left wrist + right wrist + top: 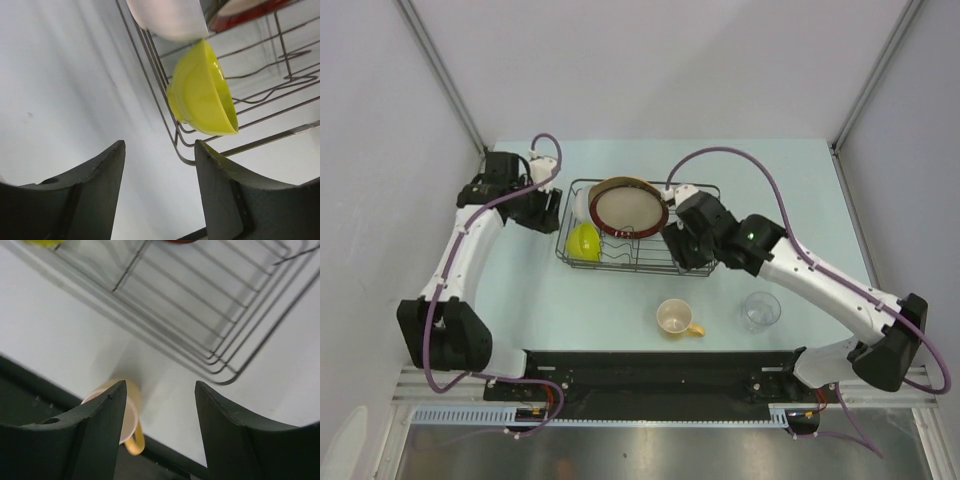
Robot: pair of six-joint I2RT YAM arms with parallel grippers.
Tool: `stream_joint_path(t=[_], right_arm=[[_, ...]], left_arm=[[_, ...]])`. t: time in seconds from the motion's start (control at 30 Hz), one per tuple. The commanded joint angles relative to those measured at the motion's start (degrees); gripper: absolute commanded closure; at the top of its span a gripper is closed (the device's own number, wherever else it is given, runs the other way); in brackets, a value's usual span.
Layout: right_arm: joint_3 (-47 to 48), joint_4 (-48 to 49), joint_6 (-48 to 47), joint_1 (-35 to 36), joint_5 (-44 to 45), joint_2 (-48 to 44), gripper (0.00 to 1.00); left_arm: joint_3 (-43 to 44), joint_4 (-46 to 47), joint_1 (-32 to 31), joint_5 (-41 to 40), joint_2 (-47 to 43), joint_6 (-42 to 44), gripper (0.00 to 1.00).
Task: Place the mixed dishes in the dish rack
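Observation:
The black wire dish rack [620, 267] stands mid-table. It holds the white bowl [581, 203], the lime-green bowl [584, 242] on its side, the dark-red-rimmed tan plate [630, 209] and the beige plate [618, 182] behind it. The cream cup with yellow handle [676, 318] and the clear glass [760, 310] stand on the table in front. My left gripper [549, 208] is open and empty beside the rack's left wall. In its wrist view are the green bowl [202, 90] and the white bowl [170, 17]. My right gripper [682, 250] is open and empty over the rack's front right corner. The cup [122, 412] lies below its left finger.
A black rail [660, 365] runs along the table's near edge, in front of the cup. Grey walls close in the left, right and back. The rack's right half [200, 305] holds no dishes. The rack wire [160, 80] runs close past the left gripper's right finger.

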Motion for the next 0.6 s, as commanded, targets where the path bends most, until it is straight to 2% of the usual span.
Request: stream_joint_path(t=[0.0,0.13,0.3,0.57], right_arm=[[-2.6,-2.2,-1.6,6.6,-5.8,-5.9,0.4],[-4.6,-3.0,-0.8,11.0,-11.0,-7.7,0.41],[-8.6,-3.5,-0.6,16.6,-12.2,-7.8,0.4],[-14.4,1.9,-1.1,19.9,-12.6,-3.6,0.41]], left_arm=[[7.7,-4.1,2.5,1.3,-5.4,3.1,0.37],[8.3,-5.9,2.5,1.7,-7.7,4.0,0.37],[7.4,-4.9,2.5,2.5,-9.6,2.8,0.37],[7.3,-3.6,2.5,3.6,-8.9,1.4,0.37]])
